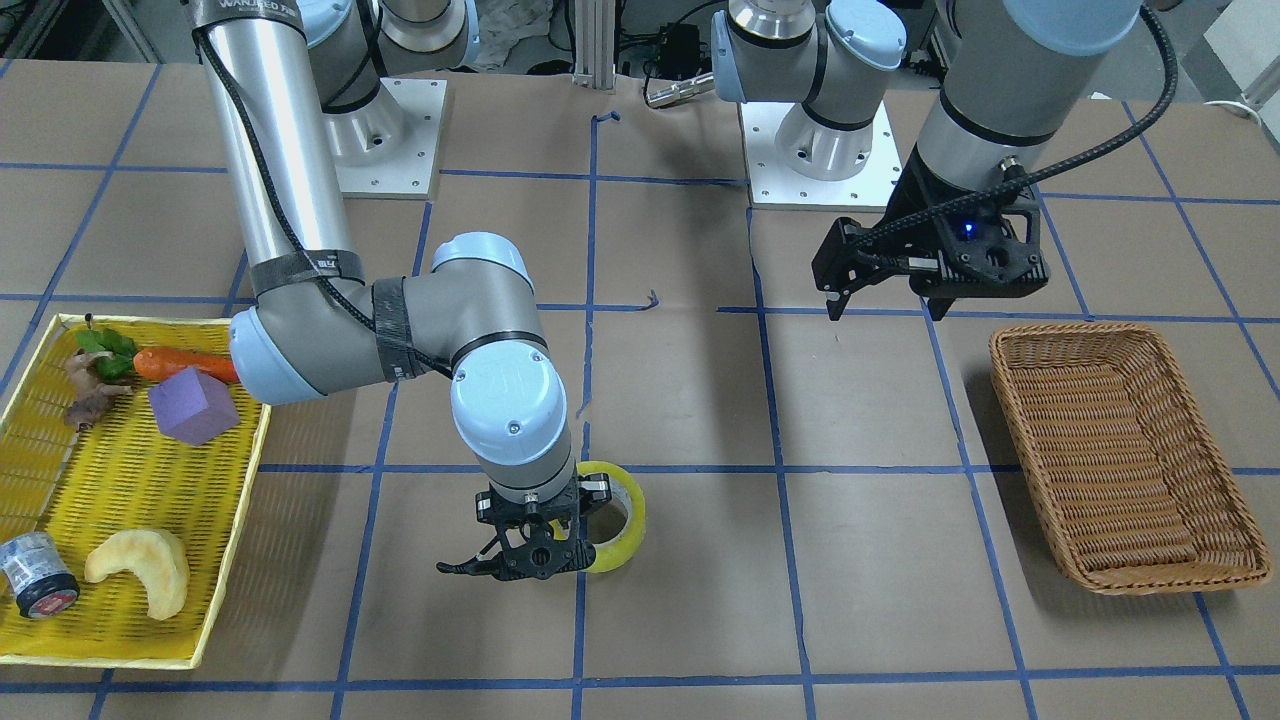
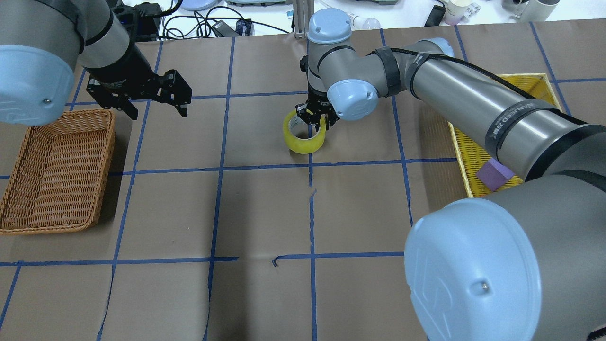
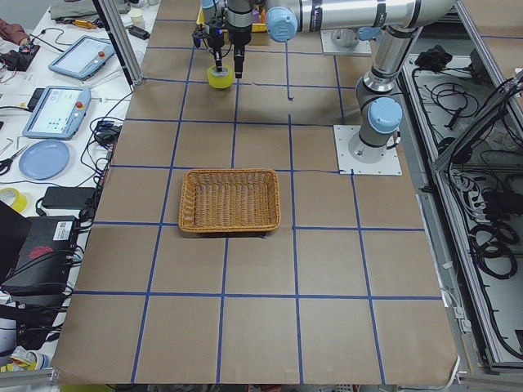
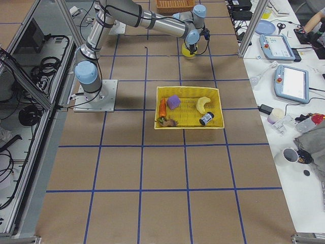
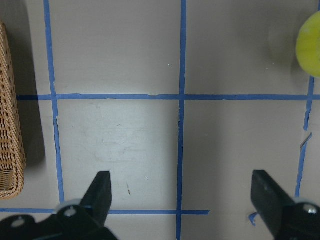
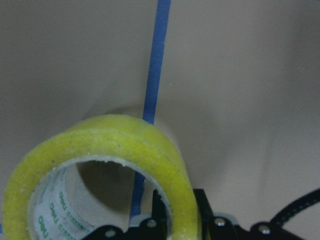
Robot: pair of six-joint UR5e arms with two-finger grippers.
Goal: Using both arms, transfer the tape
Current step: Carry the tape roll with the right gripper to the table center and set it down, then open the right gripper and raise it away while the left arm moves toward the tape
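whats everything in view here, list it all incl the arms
tape: 1, translucent yellow, mid-table, in the right gripper
wicker basket: 1, brown, empty, robot's left side
tray: 1, yellow, robot's right side
carrot: 1, orange with green top, in tray
block: 1, purple, in tray beside carrot
crescent bread: 1, pale yellow, in tray
small cylinder: 1, dark with red end, tray corner
small figure: 1, brown, in tray by carrot
table: 1, brown paper with blue grid lines
right gripper: 1, black, opening around the tape's wall
left gripper: 1, black, open, above table near basket
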